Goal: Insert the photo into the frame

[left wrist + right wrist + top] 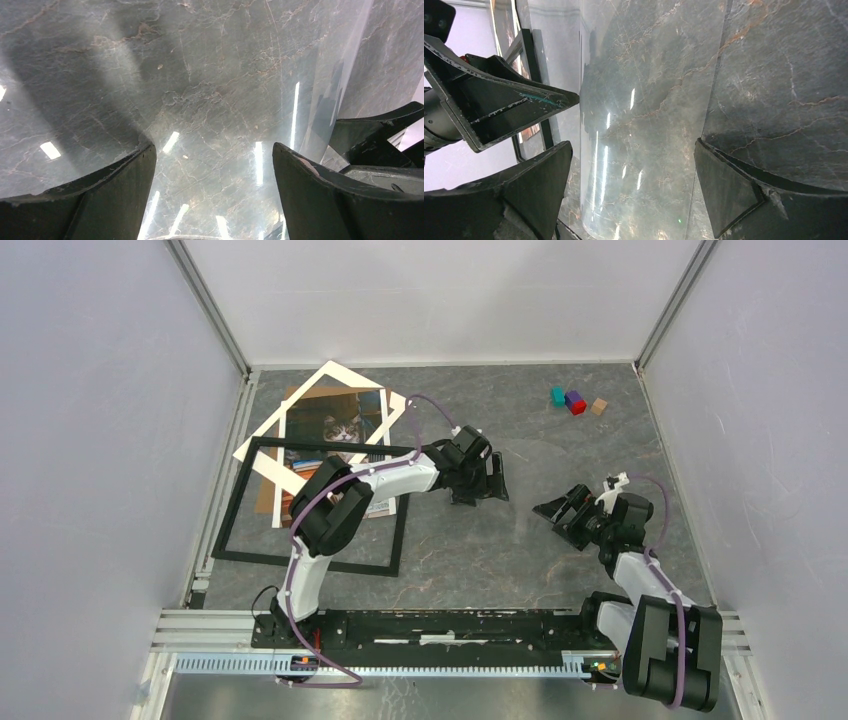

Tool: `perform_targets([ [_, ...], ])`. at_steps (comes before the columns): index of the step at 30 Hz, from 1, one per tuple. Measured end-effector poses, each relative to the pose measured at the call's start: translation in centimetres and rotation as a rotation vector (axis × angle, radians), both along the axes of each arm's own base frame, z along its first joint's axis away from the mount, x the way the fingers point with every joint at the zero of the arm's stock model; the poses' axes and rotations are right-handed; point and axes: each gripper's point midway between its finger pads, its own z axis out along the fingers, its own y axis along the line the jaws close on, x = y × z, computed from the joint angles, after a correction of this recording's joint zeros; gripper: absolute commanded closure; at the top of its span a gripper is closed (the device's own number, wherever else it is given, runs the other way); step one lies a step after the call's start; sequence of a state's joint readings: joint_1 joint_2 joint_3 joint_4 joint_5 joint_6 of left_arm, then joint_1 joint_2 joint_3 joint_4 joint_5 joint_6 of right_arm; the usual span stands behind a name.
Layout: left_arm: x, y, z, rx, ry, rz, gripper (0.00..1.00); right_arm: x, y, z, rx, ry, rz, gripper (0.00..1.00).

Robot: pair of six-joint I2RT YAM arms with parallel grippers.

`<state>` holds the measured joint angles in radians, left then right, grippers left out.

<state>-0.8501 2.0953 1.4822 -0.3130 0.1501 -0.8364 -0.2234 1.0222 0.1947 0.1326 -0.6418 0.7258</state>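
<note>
Reaching forward and to the right from its base, the left arm bends at a raised elbow above the large thin black picture frame (300, 562), and its forearm runs out to mid-surface. There the left pincer (490, 480) points down over a clear transparent sheet (535, 480). Its fingers stand apart with nothing between them, as the left wrist view confirms.

The right arm is folded close to its base, forearm angled toward the left. The right pincer (560, 512) sits low over the near-right part of the same sheet, fingers apart and holding nothing. The two pincers face each other, near but not touching. Whether any fingertip touches the sheet cannot be told.

The rectangular colour photo (340, 425) of a grey-and-white tabby cat lies at the far left of the grey marbled surface (450, 560). It rests on a plain brown backing board (266, 495), with a white cardboard mat (330, 370) askew over it. The frame lies flat nearer the arms, and its far bar crosses the photo's lower part. Four small coloured blocks (575, 402) sit at the far right, well apart from everything else.
</note>
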Motion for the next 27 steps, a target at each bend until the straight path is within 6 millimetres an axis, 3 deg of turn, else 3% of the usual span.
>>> perform_targets([
  [17, -1.9, 0.5, 1.1, -0.011, -0.104, -0.259, 0.05, 0.5, -0.8, -0.4, -0.042, 0.013, 0.044, 0.02],
  [27, -3.2, 0.5, 7.0, -0.078, -0.243, -0.371, 0.04, 0.5, -0.7, -0.5, -0.056, -0.005, 0.08, 0.02],
])
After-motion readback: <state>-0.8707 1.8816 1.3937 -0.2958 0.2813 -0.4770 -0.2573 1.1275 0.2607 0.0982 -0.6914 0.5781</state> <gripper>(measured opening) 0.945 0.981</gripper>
